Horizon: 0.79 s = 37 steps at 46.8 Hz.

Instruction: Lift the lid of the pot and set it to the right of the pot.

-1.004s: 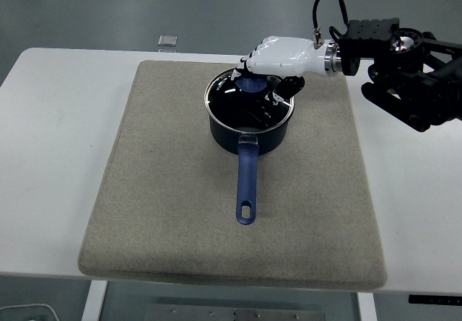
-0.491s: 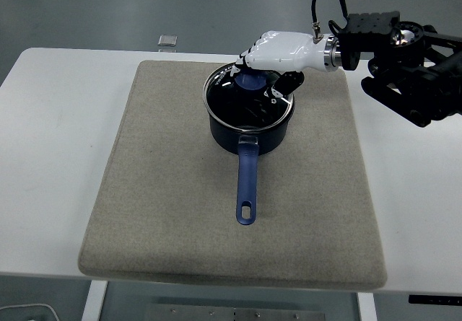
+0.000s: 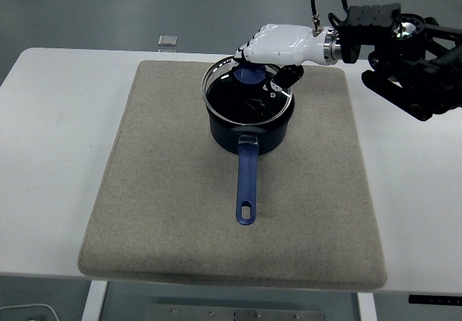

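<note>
Sitting mid-mat, the pot has its blue handle pointing toward the near edge of the white surface. There's a broad stretch of bare grey mat to the pot's right, running out to the mat's right edge, with white surface beyond it. The right hand reaches in from the right, fingers curled tight around the blue knob of the glass lid. The lid is above the pot and tipped, its left rim riding clear of the pot's rim. A small square object lies at the far edge.
</note>
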Tool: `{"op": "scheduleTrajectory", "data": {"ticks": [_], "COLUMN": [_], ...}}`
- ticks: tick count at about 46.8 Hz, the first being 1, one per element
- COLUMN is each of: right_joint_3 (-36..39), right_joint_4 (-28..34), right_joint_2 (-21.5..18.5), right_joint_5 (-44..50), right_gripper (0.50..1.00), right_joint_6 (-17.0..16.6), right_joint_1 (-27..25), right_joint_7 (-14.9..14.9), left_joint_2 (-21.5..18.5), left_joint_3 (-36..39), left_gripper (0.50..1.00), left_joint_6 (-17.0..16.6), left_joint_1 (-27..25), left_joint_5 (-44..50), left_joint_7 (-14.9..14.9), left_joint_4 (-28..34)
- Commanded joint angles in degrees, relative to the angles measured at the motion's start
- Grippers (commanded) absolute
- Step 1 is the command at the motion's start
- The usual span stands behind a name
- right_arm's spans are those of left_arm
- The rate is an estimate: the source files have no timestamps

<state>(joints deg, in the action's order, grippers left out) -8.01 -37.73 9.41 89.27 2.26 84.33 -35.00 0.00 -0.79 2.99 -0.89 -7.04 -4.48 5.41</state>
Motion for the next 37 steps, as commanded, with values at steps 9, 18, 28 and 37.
{"op": "scheduleTrajectory", "data": {"ticks": [9, 18, 28, 37], "right_joint_3": [-0.08, -2.10, -2.45, -3.06], "right_joint_4": [1.61, 2.40, 4.95, 7.49], "right_joint_2": [0.52, 1.05, 1.93, 1.93], "right_joint_5": [0.02, 0.02, -0.06, -0.06], "right_gripper": [0.500, 0.500, 0.500, 0.500], "right_joint_6": [-2.61, -3.76, -5.16, -5.69], "right_joint_1": [1.80, 3.38, 3.82, 3.74], "right_joint_7": [0.00, 0.00, 0.00, 0.00], "left_joint_2": [0.00, 0.00, 0.00, 0.00], "left_joint_3": [0.00, 0.00, 0.00, 0.00], "left_gripper": [1.000, 1.000, 1.000, 1.000], "left_joint_6": [0.00, 0.00, 0.00, 0.00], "left_joint_1": [0.01, 0.01, 0.01, 0.01], "left_joint_5": [0.00, 0.00, 0.00, 0.00], "left_joint_7": [0.00, 0.00, 0.00, 0.00], "left_joint_4": [0.04, 0.04, 0.13, 0.13]}}
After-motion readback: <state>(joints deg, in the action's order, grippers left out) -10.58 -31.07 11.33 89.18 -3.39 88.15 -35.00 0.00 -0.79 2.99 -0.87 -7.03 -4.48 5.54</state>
